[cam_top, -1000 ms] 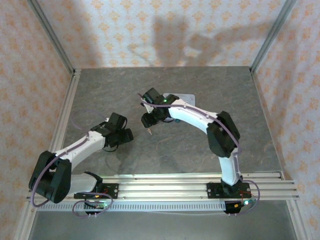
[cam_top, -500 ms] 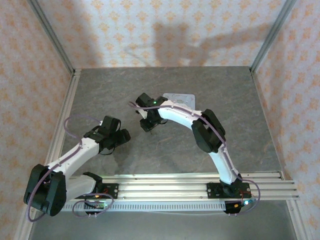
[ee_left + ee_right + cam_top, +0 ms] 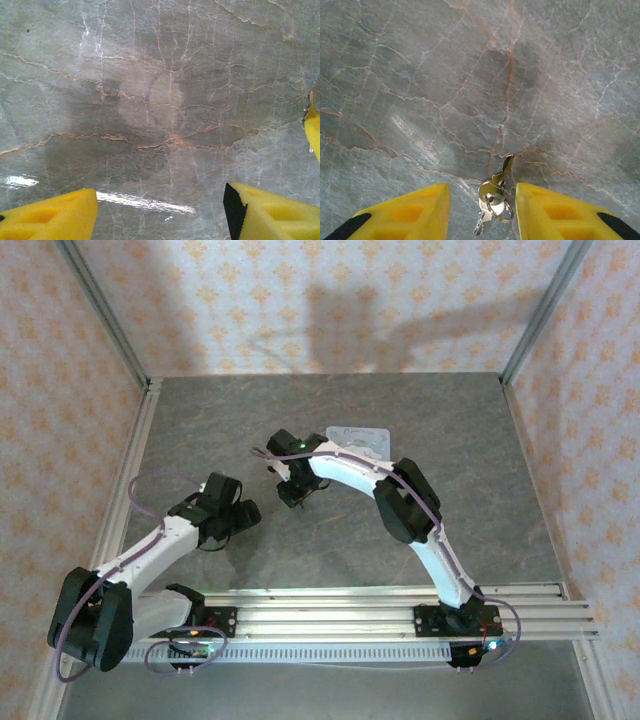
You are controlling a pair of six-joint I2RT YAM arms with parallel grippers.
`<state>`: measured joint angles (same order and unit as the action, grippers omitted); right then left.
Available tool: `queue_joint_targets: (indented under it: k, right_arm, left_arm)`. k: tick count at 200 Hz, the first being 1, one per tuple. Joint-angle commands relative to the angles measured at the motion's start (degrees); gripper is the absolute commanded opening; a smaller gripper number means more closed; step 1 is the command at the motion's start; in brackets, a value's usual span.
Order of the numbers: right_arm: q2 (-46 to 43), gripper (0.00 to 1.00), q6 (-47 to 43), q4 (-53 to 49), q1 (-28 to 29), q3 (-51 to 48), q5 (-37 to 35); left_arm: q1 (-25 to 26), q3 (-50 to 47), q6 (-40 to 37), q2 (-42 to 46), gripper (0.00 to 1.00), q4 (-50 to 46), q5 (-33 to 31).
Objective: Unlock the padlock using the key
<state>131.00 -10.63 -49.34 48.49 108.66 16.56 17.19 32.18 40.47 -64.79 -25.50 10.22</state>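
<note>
Straddling the keys (image 3: 492, 193), the right end effector (image 3: 480, 187) stands partly open (left end effector (image 3: 160, 194) gapes wider)

White links (image 3: 348, 469), black joints (image 3: 404, 506), purple cables (image 3: 148, 483), yellow fingers (image 3: 555, 215)

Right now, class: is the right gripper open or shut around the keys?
Open: the right gripper has its yellow fingers standing apart, with the keys between them, not pinched.

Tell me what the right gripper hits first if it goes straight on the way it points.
Probably the keys lying between its fingers on the table; depth is unclear.
</note>
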Motion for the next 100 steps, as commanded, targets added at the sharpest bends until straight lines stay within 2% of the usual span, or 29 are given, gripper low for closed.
queue_joint_targets:
  k: [1,100]
  right_arm:
    - [1.40,0.40,-1.02,-2.49,0.20,1.58,0.10]
    - [2.90,0.39,-1.32,-4.00,0.18,2.04,-1.33]
  left_arm:
    - [-0.40,-0.43,-0.76,-0.16,0.68,-0.60,-0.55]
    - [-0.40,-1.07,-1.01,1.28,0.68,-1.31,-0.82]
